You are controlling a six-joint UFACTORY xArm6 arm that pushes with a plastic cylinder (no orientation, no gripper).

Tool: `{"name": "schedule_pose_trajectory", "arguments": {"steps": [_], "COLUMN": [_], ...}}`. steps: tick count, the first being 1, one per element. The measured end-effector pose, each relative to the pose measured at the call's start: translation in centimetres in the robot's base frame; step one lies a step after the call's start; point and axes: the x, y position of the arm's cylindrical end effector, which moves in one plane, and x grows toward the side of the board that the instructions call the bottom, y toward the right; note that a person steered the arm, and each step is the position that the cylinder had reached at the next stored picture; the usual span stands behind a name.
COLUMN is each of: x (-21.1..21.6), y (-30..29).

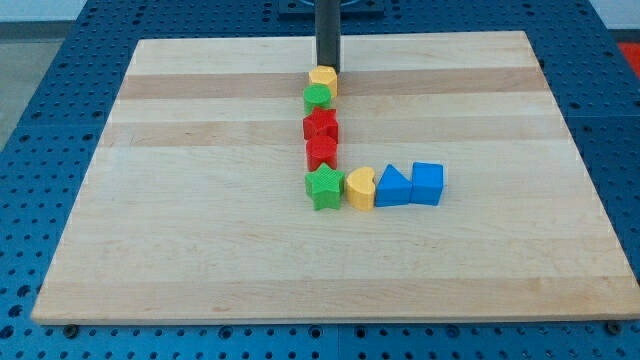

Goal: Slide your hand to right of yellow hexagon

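The yellow hexagon (pixel 323 78) heads a touching column near the worktop's (pixel 200 250) top centre, above a green cylinder. My tip (pixel 328 70) stands just above the hexagon, apparently touching it; contact cannot be confirmed. The rod's upper part is cut off. No end effector shows: state cannot be told.

My arm shows only as a straight rod, dark grey to black, plain and smooth, with no markings, cables or screws that I can make out. It enters from the view's top, in front of a blurred dark mount, and ends bluntly at my tip (pixel 329 70).
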Motion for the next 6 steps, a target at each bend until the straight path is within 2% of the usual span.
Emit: {"name": "schedule_pose_trajectory", "arguments": {"steps": [3,6], "x": [2.1,4.8], "y": [3.3,2.2]}}
